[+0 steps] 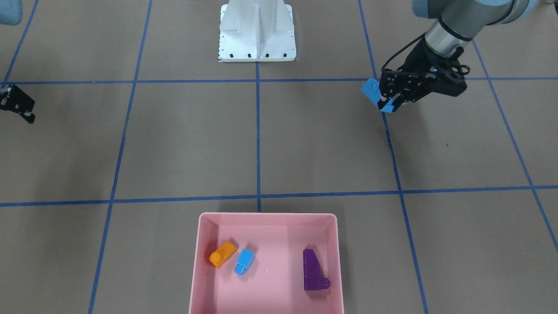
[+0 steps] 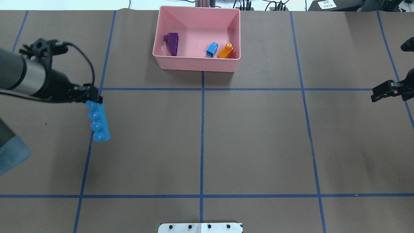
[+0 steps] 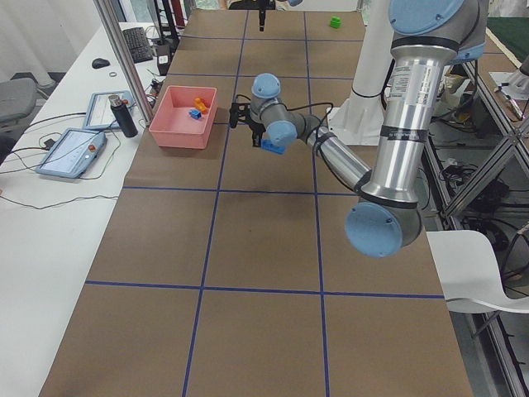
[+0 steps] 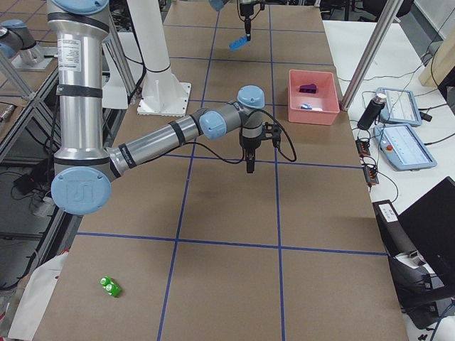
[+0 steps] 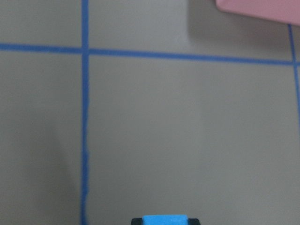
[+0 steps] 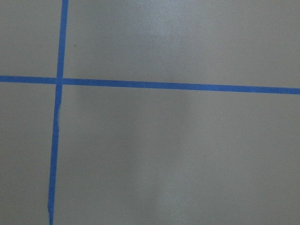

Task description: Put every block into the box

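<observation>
long blue brick [image 5: 164, 220]: cut by wrist view's bottom edge | box [image 5: 262, 7]: only a corner | green brick [image 4: 109, 285]: tiny

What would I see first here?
A long blue brick hangs in the air, pinched by the left arm's fingers. At the table's far edge, the pink box holds an orange brick, a small blue brick and a purple brick. A green brick lies alone near the table's right end.

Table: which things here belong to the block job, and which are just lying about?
Job: pink box, holding orange block, small blue block, purple wedge; long blue block in left hand; green block, outside box.
Lying about: white base, tablets, black bottle.
</observation>
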You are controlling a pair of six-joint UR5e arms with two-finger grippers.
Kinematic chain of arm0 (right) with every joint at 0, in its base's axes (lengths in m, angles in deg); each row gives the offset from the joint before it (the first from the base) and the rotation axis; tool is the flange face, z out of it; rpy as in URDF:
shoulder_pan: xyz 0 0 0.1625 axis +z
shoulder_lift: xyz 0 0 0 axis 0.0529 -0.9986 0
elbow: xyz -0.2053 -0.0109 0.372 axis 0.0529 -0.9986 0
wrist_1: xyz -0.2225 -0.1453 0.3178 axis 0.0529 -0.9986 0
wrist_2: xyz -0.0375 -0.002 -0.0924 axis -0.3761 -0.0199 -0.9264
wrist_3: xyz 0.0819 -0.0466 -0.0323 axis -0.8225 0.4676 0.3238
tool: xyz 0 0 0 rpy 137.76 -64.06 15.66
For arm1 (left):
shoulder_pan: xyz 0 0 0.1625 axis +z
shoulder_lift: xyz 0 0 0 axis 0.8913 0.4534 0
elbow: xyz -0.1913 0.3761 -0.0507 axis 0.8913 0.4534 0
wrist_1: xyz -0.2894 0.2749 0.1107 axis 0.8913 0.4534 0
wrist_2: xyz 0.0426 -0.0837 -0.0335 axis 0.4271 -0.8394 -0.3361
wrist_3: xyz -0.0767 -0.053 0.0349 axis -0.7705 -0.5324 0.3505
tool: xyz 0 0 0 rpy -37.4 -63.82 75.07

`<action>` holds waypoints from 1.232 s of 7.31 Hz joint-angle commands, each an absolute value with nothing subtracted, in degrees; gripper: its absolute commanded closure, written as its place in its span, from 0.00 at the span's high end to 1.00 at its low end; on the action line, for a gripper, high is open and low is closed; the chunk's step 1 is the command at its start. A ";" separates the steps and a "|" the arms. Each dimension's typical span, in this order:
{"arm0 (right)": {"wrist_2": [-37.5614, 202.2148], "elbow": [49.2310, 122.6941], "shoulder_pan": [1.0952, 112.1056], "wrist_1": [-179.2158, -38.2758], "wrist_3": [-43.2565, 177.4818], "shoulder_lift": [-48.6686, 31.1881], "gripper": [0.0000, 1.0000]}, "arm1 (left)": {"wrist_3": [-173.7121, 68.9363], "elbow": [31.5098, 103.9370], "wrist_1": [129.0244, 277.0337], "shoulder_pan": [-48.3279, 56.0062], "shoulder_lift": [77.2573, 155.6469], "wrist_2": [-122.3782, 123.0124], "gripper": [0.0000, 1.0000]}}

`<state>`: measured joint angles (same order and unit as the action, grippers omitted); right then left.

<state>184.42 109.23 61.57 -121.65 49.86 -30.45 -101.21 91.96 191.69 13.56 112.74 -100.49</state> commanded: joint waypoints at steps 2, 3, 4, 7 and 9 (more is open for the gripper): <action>184.37 108.28 61.57 -121.56 49.95 -29.99 0.99 | -102.69 68.44 181.76 9.25 143.52 -100.41 0.00; 184.37 108.37 61.57 -121.65 49.95 -29.99 0.99 | -102.87 56.50 181.76 8.38 153.10 -100.41 0.00; 184.46 108.37 61.66 -121.65 50.39 -30.16 1.00 | -104.26 45.42 182.46 7.84 160.50 -100.23 0.00; 184.46 110.12 62.18 -121.65 55.03 -34.80 0.99 | -105.77 24.37 190.16 9.93 170.75 -92.52 0.00; 184.46 111.79 63.67 -121.56 61.69 -40.07 0.99 | -108.40 19.31 195.37 10.91 171.04 -91.70 0.00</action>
